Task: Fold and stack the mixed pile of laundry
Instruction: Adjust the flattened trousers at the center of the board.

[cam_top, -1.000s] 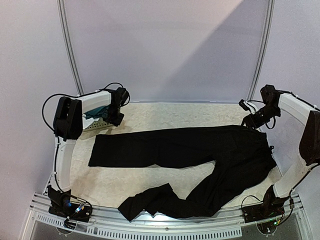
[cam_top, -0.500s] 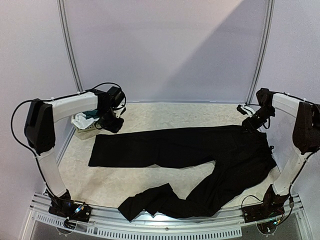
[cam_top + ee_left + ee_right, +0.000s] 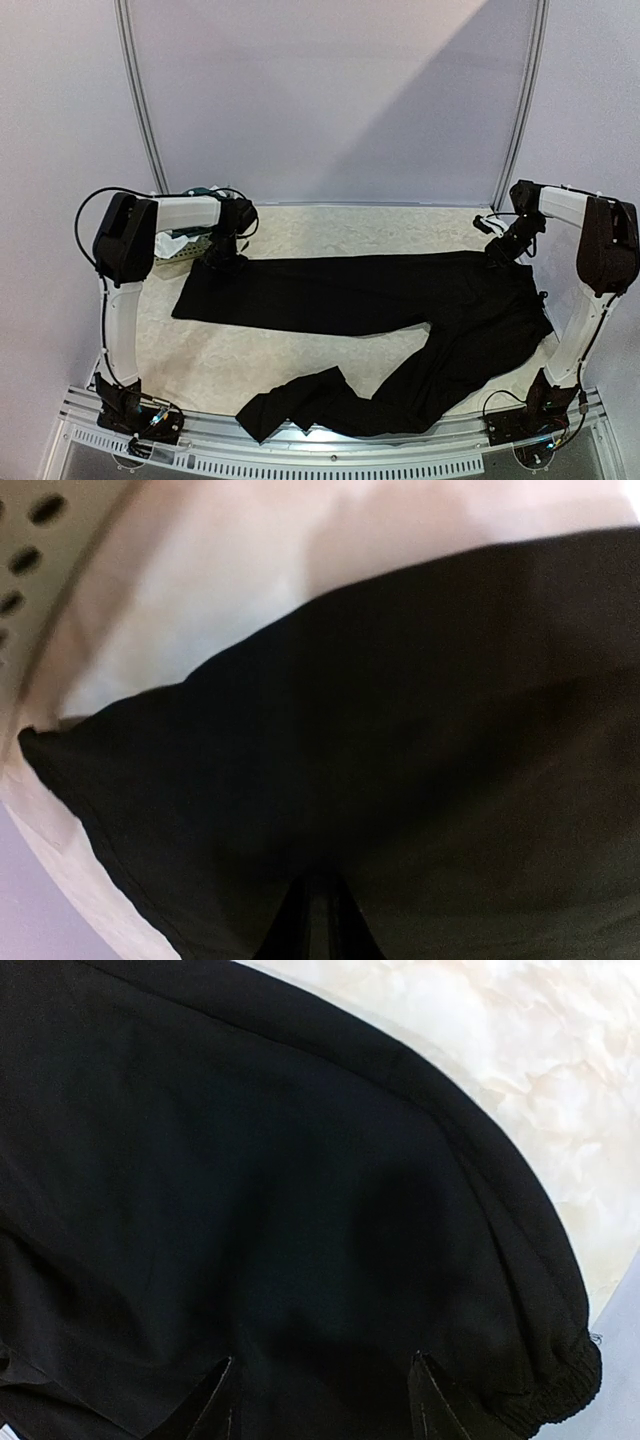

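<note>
Long black trousers point(image 3: 400, 300) lie spread across the table. One leg stretches left, the other bends toward the front edge point(image 3: 290, 405). My left gripper point(image 3: 222, 260) is down on the far corner of the left leg's hem. In the left wrist view its fingers point(image 3: 318, 925) are pressed together in the black cloth point(image 3: 400, 730). My right gripper point(image 3: 497, 250) is at the waistband's far corner. In the right wrist view it point(image 3: 325, 1390) is open over the black fabric point(image 3: 250, 1160), with the elastic waistband point(image 3: 560, 1380) at the right. The shorts and white cloth are mostly hidden by my left arm.
A small pale perforated basket point(image 3: 175, 248) stands at the far left, just beyond the leg hem, with its wall in the left wrist view point(image 3: 30, 540). The table has a pale textured cover point(image 3: 330, 225). Metal rails run along the near edge point(image 3: 320, 455).
My left gripper has come down from the basket onto the trouser leg's far hem corner, and the hem has shifted slightly. My right gripper has edged toward the waistband's far corner.
</note>
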Action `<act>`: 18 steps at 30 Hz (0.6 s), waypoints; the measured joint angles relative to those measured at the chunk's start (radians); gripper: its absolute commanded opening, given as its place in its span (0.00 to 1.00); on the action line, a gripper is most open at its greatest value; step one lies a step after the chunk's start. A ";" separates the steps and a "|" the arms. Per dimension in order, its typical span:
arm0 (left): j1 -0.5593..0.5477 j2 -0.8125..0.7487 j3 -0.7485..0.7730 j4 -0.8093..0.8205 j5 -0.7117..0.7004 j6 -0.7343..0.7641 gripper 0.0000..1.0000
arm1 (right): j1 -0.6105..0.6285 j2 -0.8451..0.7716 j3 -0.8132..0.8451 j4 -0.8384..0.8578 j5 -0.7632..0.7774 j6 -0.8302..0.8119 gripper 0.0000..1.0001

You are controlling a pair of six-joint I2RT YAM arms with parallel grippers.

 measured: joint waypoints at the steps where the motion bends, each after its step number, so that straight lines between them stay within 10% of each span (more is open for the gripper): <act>1: 0.008 0.019 0.030 -0.008 -0.016 0.002 0.07 | 0.000 0.000 0.002 -0.002 0.000 -0.003 0.58; 18: 0.042 0.191 0.342 -0.053 -0.125 0.052 0.23 | 0.000 0.016 0.051 -0.033 -0.002 -0.011 0.59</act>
